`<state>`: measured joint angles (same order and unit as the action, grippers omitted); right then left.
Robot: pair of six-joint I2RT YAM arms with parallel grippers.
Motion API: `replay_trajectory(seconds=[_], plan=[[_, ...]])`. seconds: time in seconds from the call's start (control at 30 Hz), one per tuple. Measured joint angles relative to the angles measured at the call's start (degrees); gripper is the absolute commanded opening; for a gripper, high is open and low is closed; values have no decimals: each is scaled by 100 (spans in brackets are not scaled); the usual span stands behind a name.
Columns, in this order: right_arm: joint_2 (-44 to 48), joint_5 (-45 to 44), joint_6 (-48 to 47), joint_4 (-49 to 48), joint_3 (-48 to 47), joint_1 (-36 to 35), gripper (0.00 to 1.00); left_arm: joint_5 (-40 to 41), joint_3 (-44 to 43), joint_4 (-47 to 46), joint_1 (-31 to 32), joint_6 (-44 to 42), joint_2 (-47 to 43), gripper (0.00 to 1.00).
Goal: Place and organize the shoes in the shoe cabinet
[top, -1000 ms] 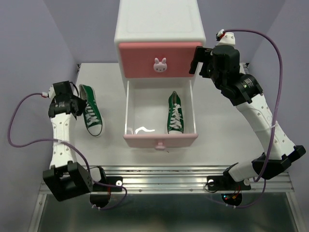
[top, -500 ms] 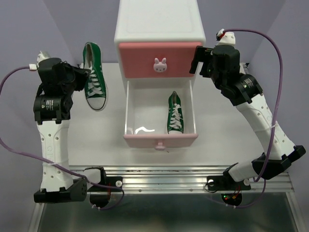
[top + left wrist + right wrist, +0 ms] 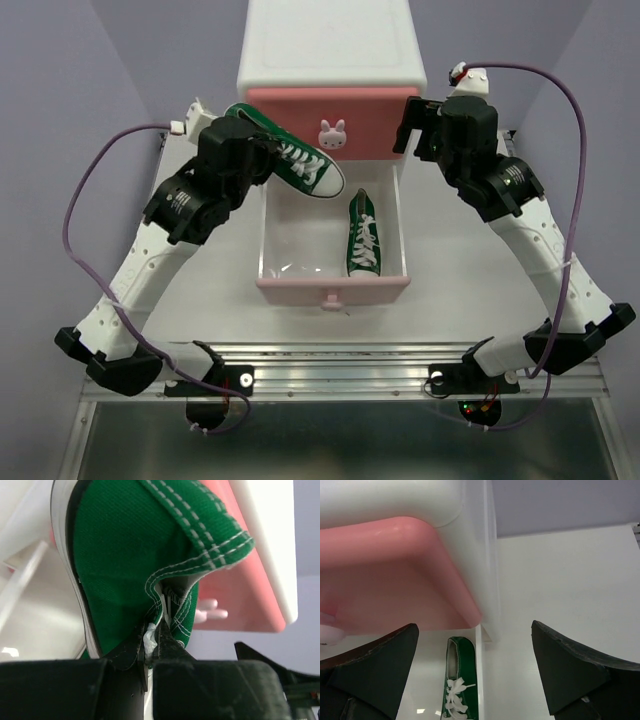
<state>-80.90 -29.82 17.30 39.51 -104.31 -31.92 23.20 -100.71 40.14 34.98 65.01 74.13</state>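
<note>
The white shoe cabinet (image 3: 330, 50) stands at the back, its upper pink drawer (image 3: 375, 118) shut and its lower drawer (image 3: 332, 287) pulled out. One green shoe (image 3: 364, 235) lies along the drawer's right side, also seen in the right wrist view as the green shoe (image 3: 460, 690). A second green shoe (image 3: 295, 162) hangs in the air over the drawer's back left corner, toe pointing right. My left gripper (image 3: 258, 152) is shut on its heel collar; the wrist view shows the gripper (image 3: 156, 635) pinching the shoe (image 3: 125, 555). My right gripper (image 3: 412, 125) is open beside the cabinet's right front corner, holding nothing (image 3: 475, 670).
The bunny knob (image 3: 332, 133) sits on the upper drawer front next to the held shoe's toe. The white table (image 3: 200, 290) spreads on both sides of the drawer. A metal rail (image 3: 340, 362) runs along the near edge. Purple walls close in the left, right and back.
My left arm lifted the green shoe off the table at the left and swung it right, to above the open drawer. The right arm has not moved.
</note>
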Motion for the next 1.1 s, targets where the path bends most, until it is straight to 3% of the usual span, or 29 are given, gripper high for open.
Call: replay_trajectory(seconds=[0.13, 0.33, 0.73, 1.1], plan=[[79, -22, -22, -11, 146, 0, 100, 424, 0, -170, 791, -42, 146, 0], [175, -22, -87, -50, 293, 0, 100, 579, 518, -332, 1340, -57, 269, 0], [310, -13, -140, -55, 566, 0, 100, 227, 2302, -514, 1523, -24, 20, 0], [337, 31, -212, -94, 778, 0, 100, -55, 2771, -938, 1550, 0, -197, 0]])
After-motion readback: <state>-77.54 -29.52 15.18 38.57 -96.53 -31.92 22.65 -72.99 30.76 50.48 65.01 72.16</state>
